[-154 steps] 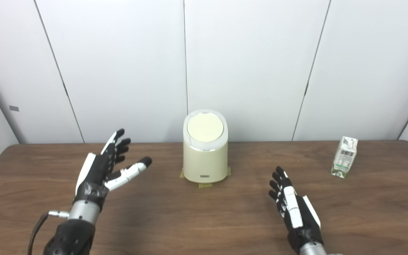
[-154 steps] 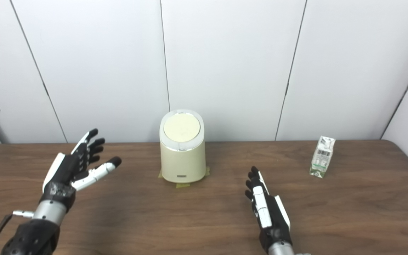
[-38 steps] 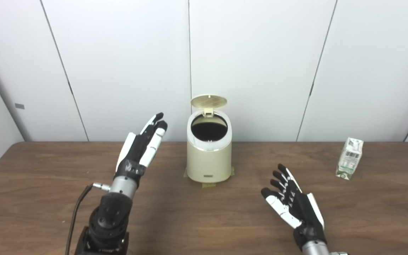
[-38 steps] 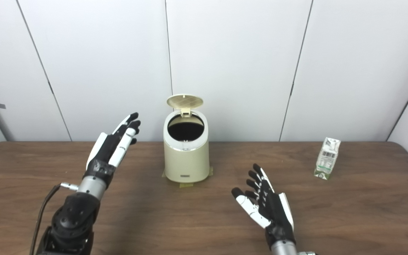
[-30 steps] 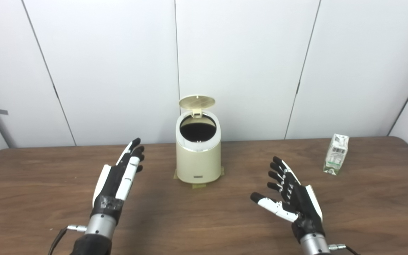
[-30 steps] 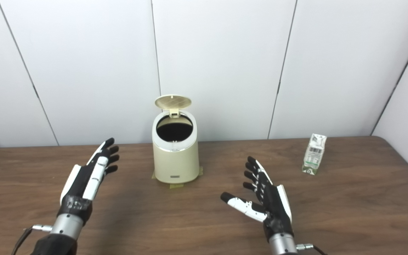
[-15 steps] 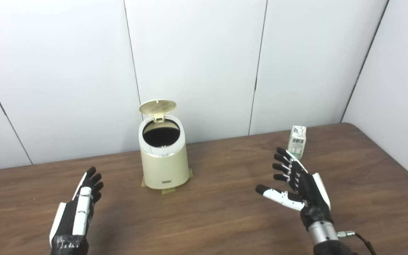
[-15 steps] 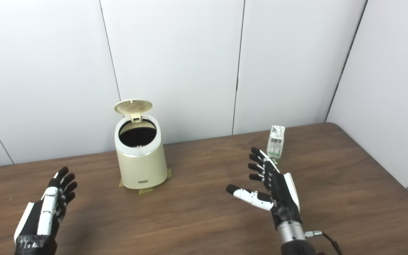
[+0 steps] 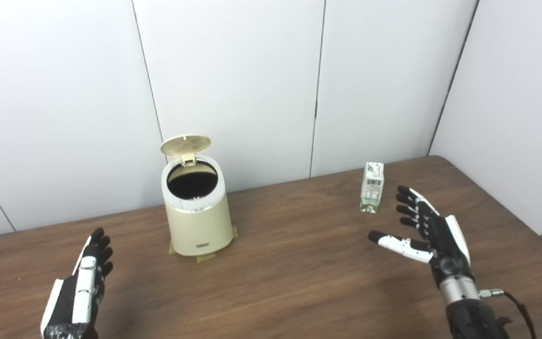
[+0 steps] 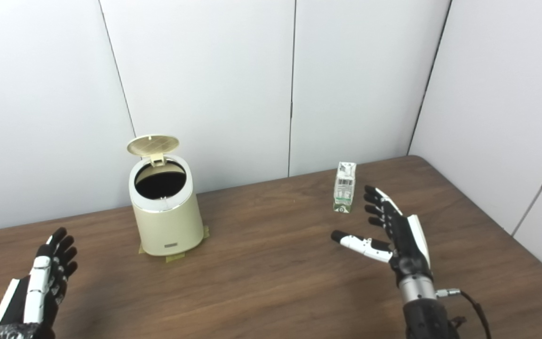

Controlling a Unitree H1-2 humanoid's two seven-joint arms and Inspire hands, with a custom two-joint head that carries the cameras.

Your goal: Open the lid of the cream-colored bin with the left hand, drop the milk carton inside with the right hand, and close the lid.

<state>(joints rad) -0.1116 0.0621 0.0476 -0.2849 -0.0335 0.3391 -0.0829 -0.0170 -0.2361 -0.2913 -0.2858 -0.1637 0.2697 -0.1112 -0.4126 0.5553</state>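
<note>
Left robot hand (image 9: pixel 75 296): empty, fingers extended close together toward 12 o'clock, low at 7 o'clock. Right robot hand (image 9: pixel 428 233): empty, fingers spread, thumb pointing to 9 o'clock, at 4 o'clock.

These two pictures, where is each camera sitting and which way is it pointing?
Left eye view: on the robot's head, looking down over the table toward the wall; shows the left hand and right hand, both open.
Right eye view: beside it, slightly to the right, facing the same way; both hands and the right forearm show again.
Shared: the cream-colored bin with its lid up, and the milk carton standing just beyond the right hand.
</note>
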